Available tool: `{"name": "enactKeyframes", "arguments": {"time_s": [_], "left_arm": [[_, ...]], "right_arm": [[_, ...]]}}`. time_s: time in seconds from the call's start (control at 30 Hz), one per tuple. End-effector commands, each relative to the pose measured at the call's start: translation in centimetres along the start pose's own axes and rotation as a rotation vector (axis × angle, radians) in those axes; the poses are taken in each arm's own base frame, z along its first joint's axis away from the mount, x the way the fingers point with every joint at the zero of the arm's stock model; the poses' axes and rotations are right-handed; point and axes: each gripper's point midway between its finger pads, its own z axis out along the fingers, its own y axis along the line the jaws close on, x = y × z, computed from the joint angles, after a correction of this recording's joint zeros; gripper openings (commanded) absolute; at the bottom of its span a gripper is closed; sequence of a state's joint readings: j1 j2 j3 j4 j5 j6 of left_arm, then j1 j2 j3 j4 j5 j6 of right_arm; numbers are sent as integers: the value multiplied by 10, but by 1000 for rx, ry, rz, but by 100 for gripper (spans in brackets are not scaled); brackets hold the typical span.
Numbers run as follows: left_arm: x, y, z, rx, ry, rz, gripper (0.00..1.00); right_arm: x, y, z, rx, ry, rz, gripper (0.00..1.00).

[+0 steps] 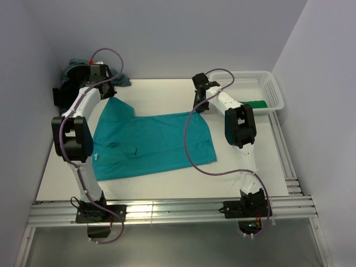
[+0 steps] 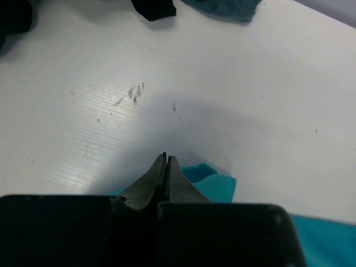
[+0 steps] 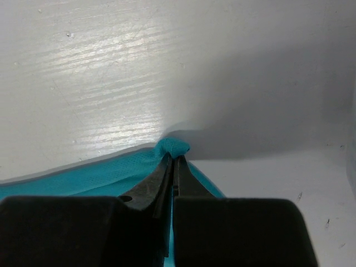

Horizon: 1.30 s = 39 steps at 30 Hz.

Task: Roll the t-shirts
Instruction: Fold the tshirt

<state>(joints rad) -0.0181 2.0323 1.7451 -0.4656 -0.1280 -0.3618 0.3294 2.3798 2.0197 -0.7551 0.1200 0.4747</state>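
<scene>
**Two grips on one shirt.** My right gripper is pinched shut on a small bunched peak of the teal shirt. The cloth puckers right at my fingertips and runs off flat to their left. Ahead of that pinch lies the white table, shadowed to the right.

My left gripper is closed as well, its fingers pressed together. Teal cloth shows on either side of them near their base, with a folded edge just right of the tips. The tips themselves meet past the cloth. A little way ahead of them, a cluster of scuff marks dots the table. Farther ahead, at the top edge of the left wrist view, lie a black garment and a dusty blue garment, heaped together in the table's far left corner.

Seen from above, the shirt is spread flat between my two grippers and back toward my bases. The left gripper is at its far left corner and the right gripper at its far right corner. The right arm's purple cable loops across the shirt's right side. Off to the right of my right gripper stands a white basket with a green shirt lying in its near end.
</scene>
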Motion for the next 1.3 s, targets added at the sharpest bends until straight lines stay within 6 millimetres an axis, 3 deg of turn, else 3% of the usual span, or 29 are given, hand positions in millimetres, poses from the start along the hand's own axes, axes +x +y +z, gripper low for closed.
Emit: {"name": "enactKeyframes", "arguments": {"time_s": [0.0,0.3,0.57,1.27], "left_arm": [[-9,-12,-27,47,-54,-11,1],[-3,-10,-58,68,-72,-19,0],[2,-8,-86,100,-98,-26,0],[31,11,-126,87,-104,-47,0]], "right_arm": [[-22,6,-36,-45,-72,29,0],[-28,8,-47,-67,-108,26,0],[-19,-2,-52,-44,-110,37,0],[-22,-16,-69,-2,-169,52,0]]}}
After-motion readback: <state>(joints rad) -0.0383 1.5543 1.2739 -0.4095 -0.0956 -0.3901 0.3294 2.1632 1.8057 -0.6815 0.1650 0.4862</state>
